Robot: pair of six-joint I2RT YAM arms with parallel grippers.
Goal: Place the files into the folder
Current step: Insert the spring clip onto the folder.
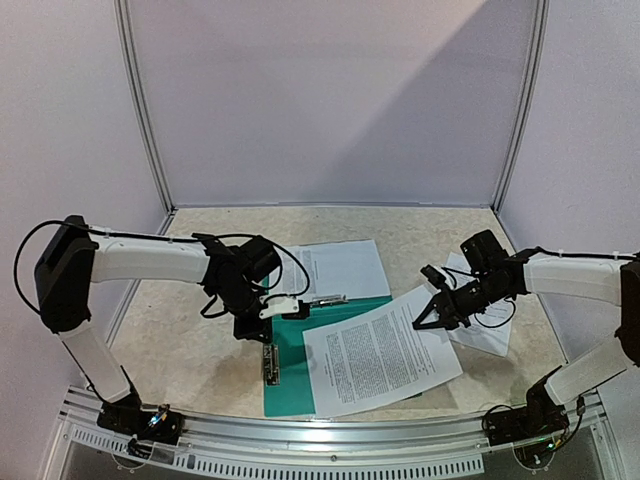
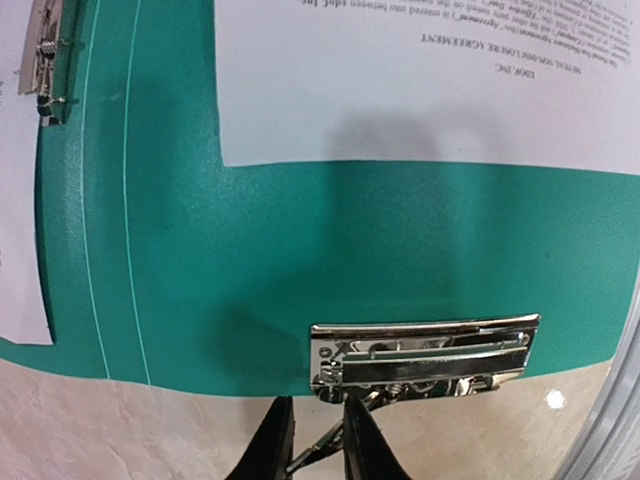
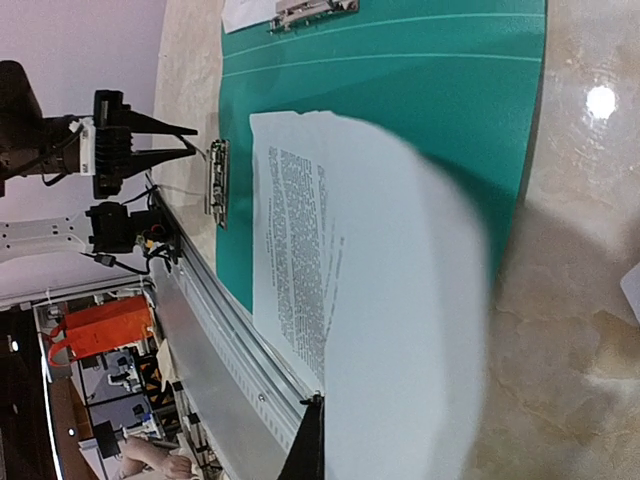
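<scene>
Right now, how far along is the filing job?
Done: the folder lies open. In hand: the right gripper pinches one sheet lying partly across the folder, unclipped; the left gripper pinches the lever of the metal clip. Left: one more sheet, under the right arm.

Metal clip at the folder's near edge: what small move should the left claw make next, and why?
Probably open the metal clip by its lever: the left claw pinches that lever at the edge of the folder, while the right claw holds a sheet lying short of the clip.
</scene>
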